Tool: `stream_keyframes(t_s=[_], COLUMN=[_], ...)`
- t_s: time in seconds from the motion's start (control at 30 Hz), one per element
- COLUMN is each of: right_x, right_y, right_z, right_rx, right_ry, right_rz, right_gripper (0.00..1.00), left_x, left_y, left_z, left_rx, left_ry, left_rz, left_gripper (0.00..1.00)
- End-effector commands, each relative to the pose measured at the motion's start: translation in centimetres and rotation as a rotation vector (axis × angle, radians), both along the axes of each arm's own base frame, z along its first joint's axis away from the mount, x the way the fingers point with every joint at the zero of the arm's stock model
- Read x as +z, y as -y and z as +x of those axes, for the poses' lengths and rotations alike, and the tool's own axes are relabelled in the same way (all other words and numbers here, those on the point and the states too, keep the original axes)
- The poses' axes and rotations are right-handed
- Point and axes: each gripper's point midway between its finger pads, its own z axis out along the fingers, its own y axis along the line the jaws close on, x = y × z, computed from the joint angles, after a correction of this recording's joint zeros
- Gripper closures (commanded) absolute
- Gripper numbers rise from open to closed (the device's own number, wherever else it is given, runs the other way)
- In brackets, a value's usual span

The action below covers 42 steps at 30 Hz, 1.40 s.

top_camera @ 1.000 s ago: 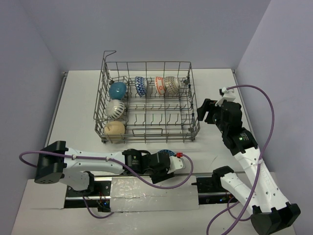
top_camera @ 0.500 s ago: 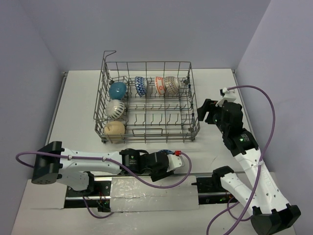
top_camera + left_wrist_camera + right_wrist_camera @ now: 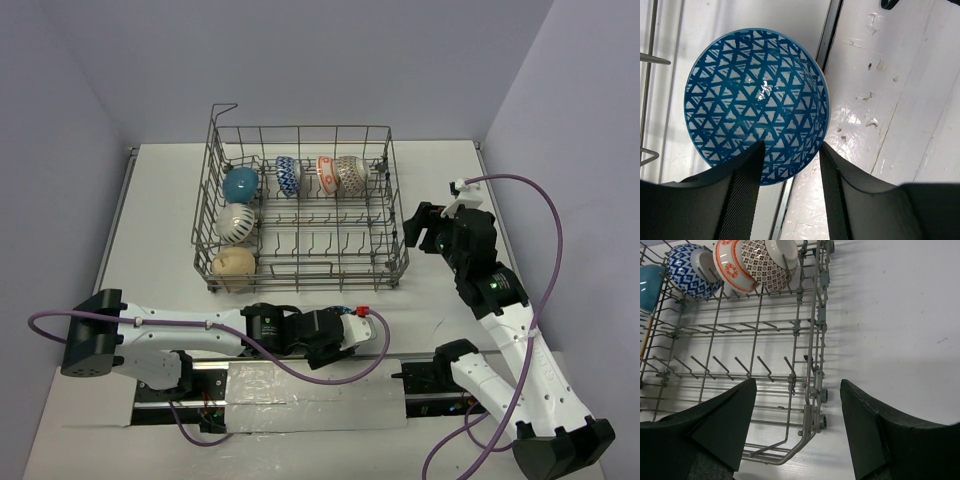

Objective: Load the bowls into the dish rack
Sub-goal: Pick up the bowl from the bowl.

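Left gripper (image 3: 791,150): fingers spread astride the near rim of the blue triangle-patterned bowl (image 3: 755,95), one finger over its inside, the other at its outer edge; whether they press on the rim cannot be told; the bowl sits upright just ahead of the fingers, across a dark seam in the table (image 3: 160,220). Right gripper (image 3: 797,385): fingers spread wide, nothing between them; the dish rack (image 3: 320,240) lies just ahead and to its left, its near right corner below the gap. Six bowls stand on edge among the tines; three patterned ones (image 3: 745,262) sit at the far end of the rack from this gripper.
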Motion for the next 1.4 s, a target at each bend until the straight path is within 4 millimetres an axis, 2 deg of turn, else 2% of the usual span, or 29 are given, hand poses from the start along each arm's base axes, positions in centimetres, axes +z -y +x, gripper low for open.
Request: stream_keyframes(t_s=[0.0,0.07,0.1,0.27,0.33,0.53,0.63,0.97,1.37], right_x=[1.5,1.4,1.5,1.5,1.5,1.7,1.9,2.0,2.2], right_y=[-0.4,-0.4,-0.5,-0.5,-0.5,-0.5,-0.5,-0.6,-0.7], right_z=[0.3,0.3,0.3,0.4,0.3,0.1,0.0,-0.1,-0.1], right_rx=[0.01,0.013,0.013,0.018,0.02,0.019,0.02,0.028,0.034], right_ry=[0.062,0.06,0.063,0.057,0.058,0.069,0.077,0.081,0.083], right_rz=[0.023,0.023,0.024,0.023,0.023,0.023,0.026,0.027,0.03], right_gripper=[0.25,0.25,0.25,0.25,0.25,0.25,0.25,0.25,0.25], left_x=[1.2,1.1,0.9,0.2,0.4,-0.5,-0.6,0.3,-1.1], left_y=[1.1,1.1,1.1,1.5,1.8,1.8,1.7,1.5,1.1], left_z=[0.5,0.6,0.6,0.9,0.9,1.2,1.3,1.7,2.5], left_rx=[0.023,0.028,0.03,0.033,0.032,0.053,0.068,0.101,0.146], left_ry=[0.023,0.026,0.03,0.04,0.043,0.047,0.048,0.054,0.105], left_rz=[-0.056,-0.053,-0.048,-0.029,-0.03,0.008,0.014,0.003,0.088], left_gripper=[0.48,0.5,0.55,0.68,0.77,0.86,0.99,1.0,1.0])
